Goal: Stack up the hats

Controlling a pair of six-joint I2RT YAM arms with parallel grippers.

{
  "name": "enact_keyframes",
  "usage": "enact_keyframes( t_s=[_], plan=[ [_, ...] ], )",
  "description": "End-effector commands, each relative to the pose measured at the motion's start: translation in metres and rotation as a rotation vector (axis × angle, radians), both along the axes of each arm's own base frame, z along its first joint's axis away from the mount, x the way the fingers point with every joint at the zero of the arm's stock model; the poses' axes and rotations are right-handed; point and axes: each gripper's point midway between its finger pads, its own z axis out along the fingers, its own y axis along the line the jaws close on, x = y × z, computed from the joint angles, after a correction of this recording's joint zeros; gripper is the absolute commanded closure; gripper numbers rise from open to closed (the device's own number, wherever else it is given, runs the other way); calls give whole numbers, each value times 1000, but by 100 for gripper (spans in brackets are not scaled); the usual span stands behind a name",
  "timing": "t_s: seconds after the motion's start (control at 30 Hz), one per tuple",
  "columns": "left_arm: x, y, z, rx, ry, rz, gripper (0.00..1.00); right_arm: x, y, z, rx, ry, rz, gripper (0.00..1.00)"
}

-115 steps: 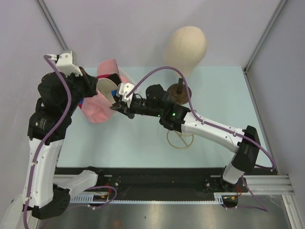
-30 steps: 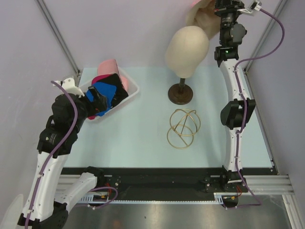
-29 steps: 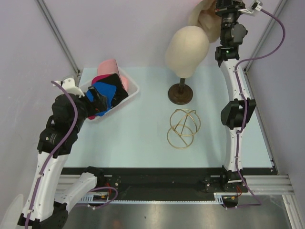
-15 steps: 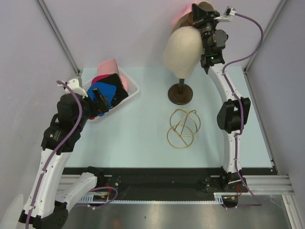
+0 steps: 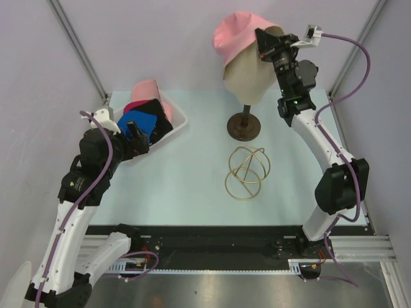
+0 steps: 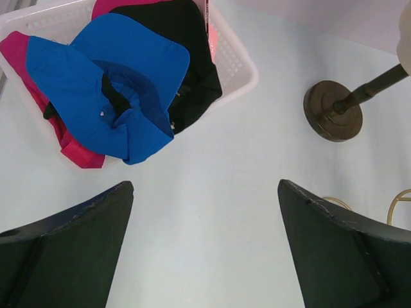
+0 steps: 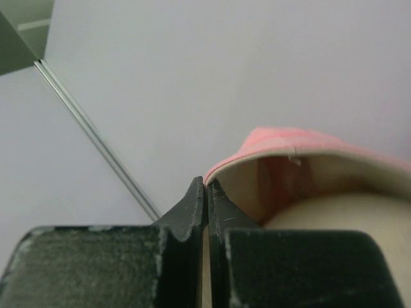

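The big change is at the dummy head (image 5: 252, 72). A moment ago the salmon bucket hat (image 5: 239, 33) was bunched up behind its crown. Now it is spread across the top, with the right arm (image 5: 307, 122) swung in from the back corner. The right jaws are pinched shut on the hat's brim (image 7: 282, 142), and the wrist view shows that edge lifted off the head, so the hat looks draped rather than pulled down. That likely makes it the bottom of the stack, with the caps to follow. The white basket (image 5: 182, 119) at the desk's far left corner holds the rest. A light-pink cap (image 5: 146, 88) lies at the back, a blue cap (image 6: 122, 77) on top in front, a magenta one (image 6: 29, 64) under it, and some black fabric (image 6: 189, 61) beside them. The left jaws hang spread wide and empty just short of the basket.
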Motion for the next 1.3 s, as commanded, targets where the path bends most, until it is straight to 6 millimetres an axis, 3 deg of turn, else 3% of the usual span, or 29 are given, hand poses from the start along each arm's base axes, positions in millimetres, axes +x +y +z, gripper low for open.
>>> enact_keyframes(
  t_s=[0.0,0.03,0.17,0.33,0.37,0.43,0.57,0.9,1.17,1.27],
  plan=[
    [5,-2,10,-19,-42,-9,0,-27,-21,-7,-9,-13,-49,100],
    [6,-4,10,-17,-40,-15,0,-24,-23,-27,-14,28,-54,100],
    [9,-7,10,-10,-31,-31,0,-39,-46,-35,18,46,-93,100],
    [13,-9,10,-14,-36,-39,0,-48,-59,-49,5,89,-127,100],
    [14,-11,8,-17,-30,-45,0,-47,-59,-63,0,122,-129,100],
    [15,-12,9,-20,-36,-50,0,-52,-64,-68,8,134,-139,100],
    [18,-14,11,-23,-41,-56,0,-55,-78,-96,50,211,-169,100],
    [17,-14,15,-25,-53,-61,0,-41,-86,-176,119,406,-176,100],
    [15,-12,13,-20,-48,-53,0,-35,-76,-236,124,555,-180,100],
    [14,-12,16,-20,-55,-55,0,-33,-70,-250,125,589,-174,100]
  ],
)
